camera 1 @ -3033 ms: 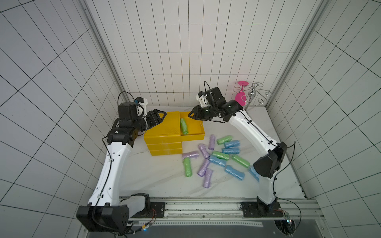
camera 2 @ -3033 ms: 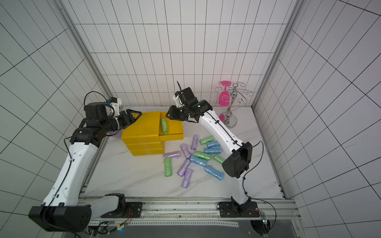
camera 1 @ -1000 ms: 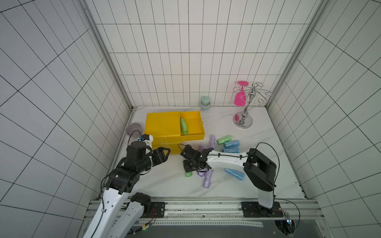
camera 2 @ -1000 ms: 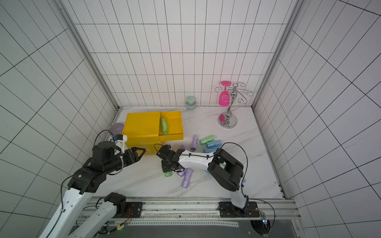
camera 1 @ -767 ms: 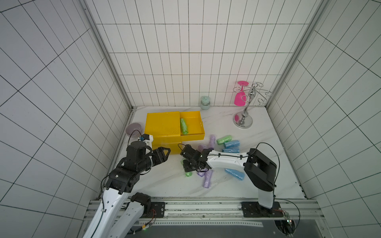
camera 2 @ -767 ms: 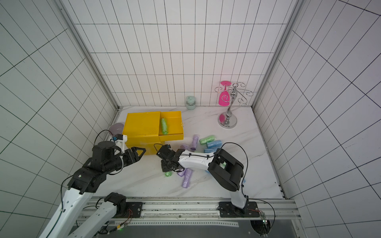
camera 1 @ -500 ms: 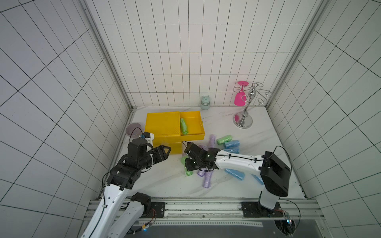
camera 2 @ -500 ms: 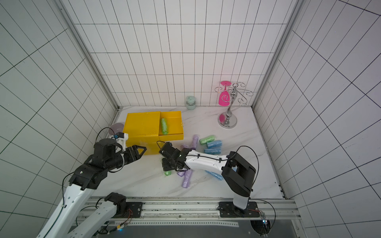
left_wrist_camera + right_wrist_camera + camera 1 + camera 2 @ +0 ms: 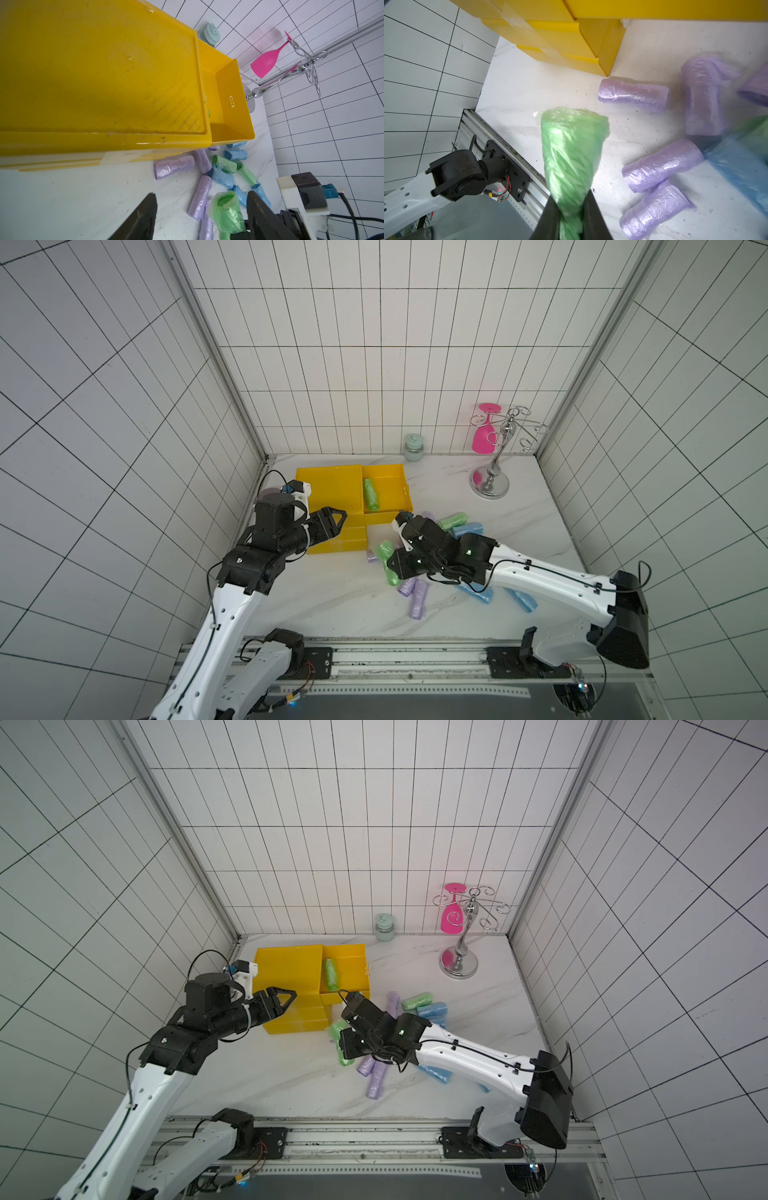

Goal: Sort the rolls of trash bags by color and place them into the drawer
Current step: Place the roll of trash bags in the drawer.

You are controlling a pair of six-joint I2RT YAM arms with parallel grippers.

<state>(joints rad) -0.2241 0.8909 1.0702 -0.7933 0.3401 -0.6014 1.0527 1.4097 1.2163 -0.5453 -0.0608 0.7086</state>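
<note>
Being clamped by the right gripper point(image 9: 570, 204), a light green roll point(image 9: 571, 149) is held just beside the open yellow drawer point(image 9: 395, 489), likely to join the green one point(image 9: 371, 495) inside; the left gripper point(image 9: 334, 519) is seen parted, empty.

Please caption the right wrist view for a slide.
Right gripper shut on a green roll; lilac rolls lie near the yellow drawers.

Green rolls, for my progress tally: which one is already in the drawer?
The green roll lying alone in the open yellow drawer. Another green roll is pinched in the right gripper; the remaining ones lie on the table.
</note>
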